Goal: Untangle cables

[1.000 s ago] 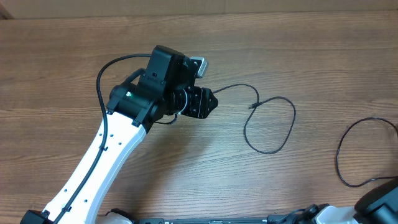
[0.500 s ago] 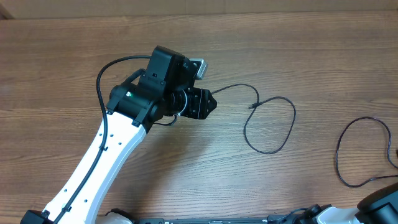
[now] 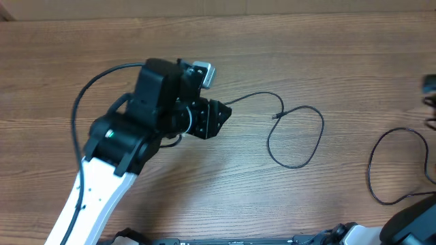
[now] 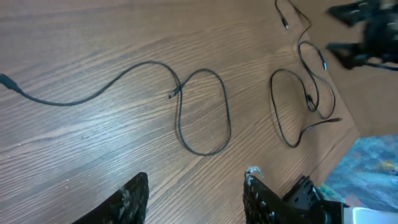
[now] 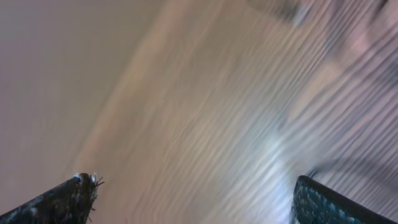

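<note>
At least three thin black cables lie on the wooden table. One cable (image 3: pixel 259 94) runs from beside my left gripper (image 3: pixel 221 112) out to a loose loop; the left wrist view shows this cable (image 4: pixel 179 121) ahead of the fingers. My left gripper (image 4: pixel 198 177) is open over bare wood with nothing between its jaws. A second cable (image 3: pixel 370 170) loops at the right, and the left wrist view shows it (image 4: pixel 273 109) too. My right gripper (image 5: pixel 196 183) is wide open and empty in a blurred view, and shows dark at the overhead's right edge (image 3: pixel 429 85).
The table (image 3: pixel 204 190) is brown wood grain. The left arm's white link (image 3: pixel 95 190) crosses the lower left, with its own thick black cable arching over it. A blue patterned surface (image 4: pixel 373 168) lies beyond the table edge in the left wrist view.
My left arm has swung left and drawn back from the cable's end. My right gripper has gone from shut to wide open and now shows at the overhead's right edge.
</note>
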